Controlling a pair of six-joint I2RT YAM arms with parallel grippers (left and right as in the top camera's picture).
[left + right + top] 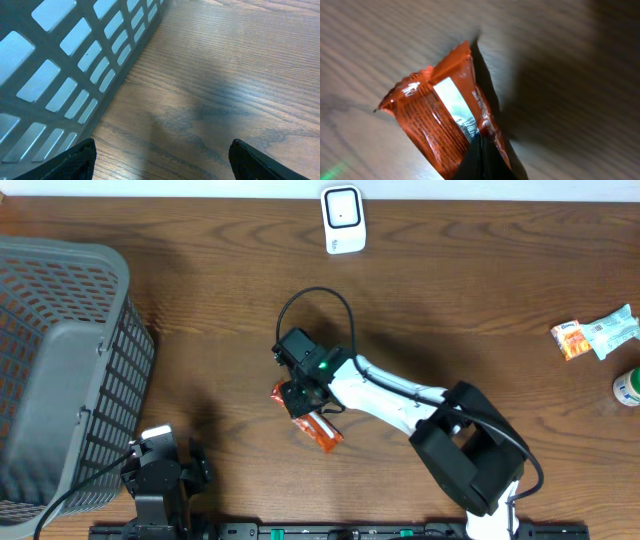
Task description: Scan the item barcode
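Dark brown wood-grain table [200, 300], pale strip [480, 188] along its far edge, soft shadows

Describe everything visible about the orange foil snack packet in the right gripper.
The orange glossy foil snack packet is a flat oblong pouch with a crimped, serrated end seal. The face towards the wrist camera carries a white panel and fine print. The right gripper, shut, pinches its near end. It lies tilted near the middle of the brown wooden table and casts a dark shadow. Whether it touches the wood cannot be told.
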